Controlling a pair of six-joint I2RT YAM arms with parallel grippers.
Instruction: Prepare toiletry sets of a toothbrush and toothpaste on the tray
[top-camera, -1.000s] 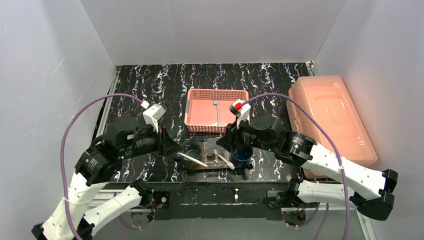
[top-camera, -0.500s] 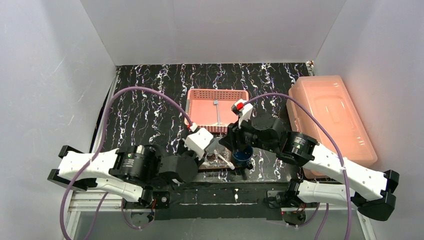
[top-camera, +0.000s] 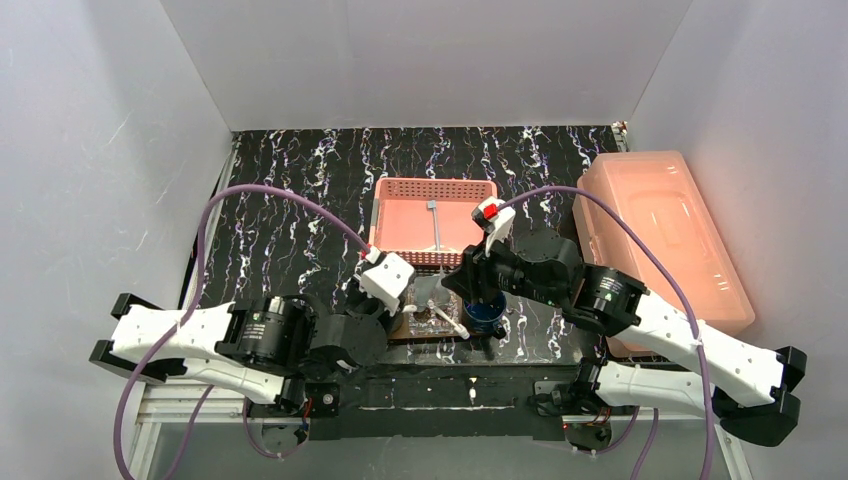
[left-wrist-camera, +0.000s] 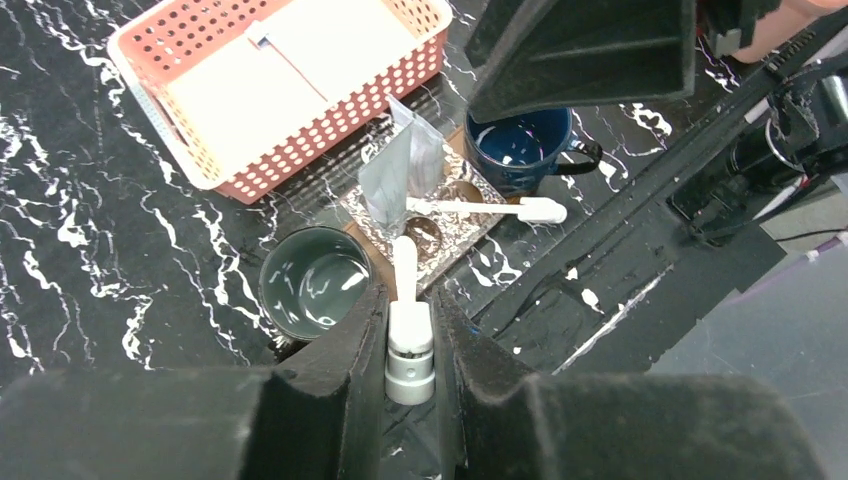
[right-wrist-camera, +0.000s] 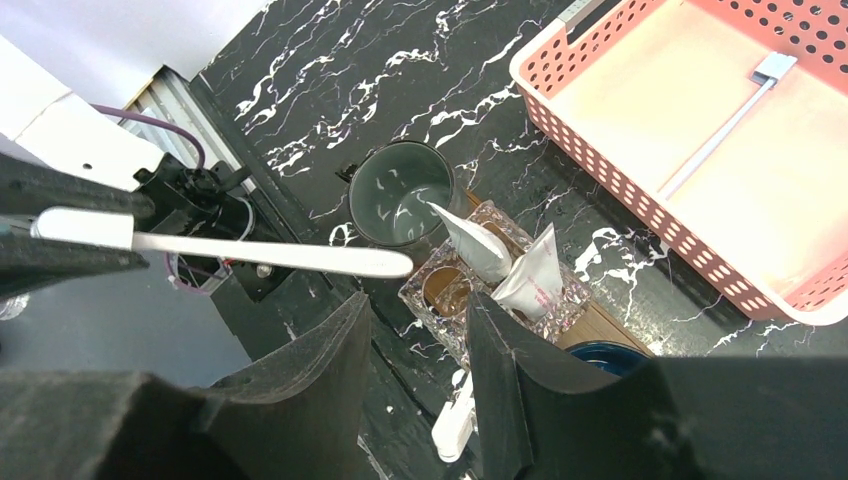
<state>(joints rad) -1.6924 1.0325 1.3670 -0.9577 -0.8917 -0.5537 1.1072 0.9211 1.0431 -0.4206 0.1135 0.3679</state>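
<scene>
Two cups sit at the tray's ends; left gripper clamps a toothbrush.

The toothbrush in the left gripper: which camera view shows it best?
The right wrist view: the toothbrush shows nearly its whole length side-on there. The left wrist view shows it foreshortened in the left gripper. In the top view the left arm hides it.

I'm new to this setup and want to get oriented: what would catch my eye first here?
The left gripper, shut on a white toothbrush near the front edge of the table, draws the eye first. Just beyond it, two toothpaste tubes lean together between a dark cup and a blue mug. The pink basket sits behind them.
</scene>
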